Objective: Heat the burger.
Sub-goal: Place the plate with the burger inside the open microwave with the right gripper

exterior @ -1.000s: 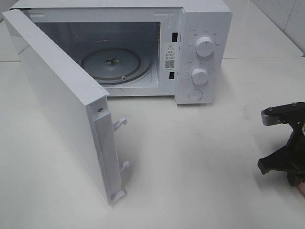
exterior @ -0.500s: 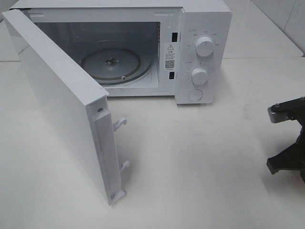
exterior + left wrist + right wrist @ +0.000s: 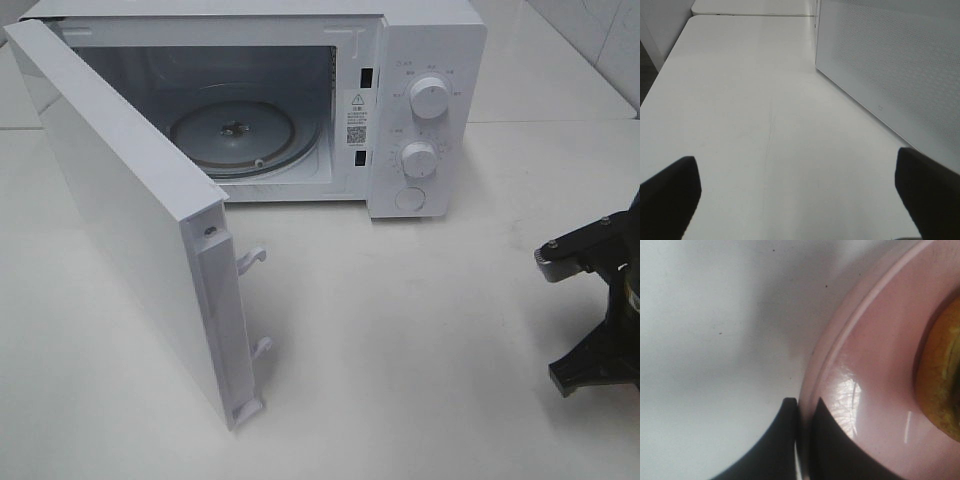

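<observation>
In the right wrist view my right gripper (image 3: pixel 802 440) is shut on the rim of a pink round plate (image 3: pixel 865 390). The golden-brown edge of the burger (image 3: pixel 940 370) shows on that plate. The burger is out of the exterior view, where only the right arm's black gripper body (image 3: pixel 600 300) and a sliver of the plate show at the right edge. The white microwave (image 3: pixel 420 110) stands at the back with its door (image 3: pixel 130 220) swung wide open and its glass turntable (image 3: pixel 235 135) bare. My left gripper (image 3: pixel 800 195) is open and empty over the white table, beside the door's outer face (image 3: pixel 900 65).
The white table (image 3: pixel 420 350) stretches in front of the microwave. The open door juts far forward on the left. Two knobs (image 3: pixel 430 97) and a round button are on the microwave's right panel. A tiled wall is at the back right.
The right arm's black gripper body moved toward the right edge, then came back left a little. The microwave and its door have not moved.
</observation>
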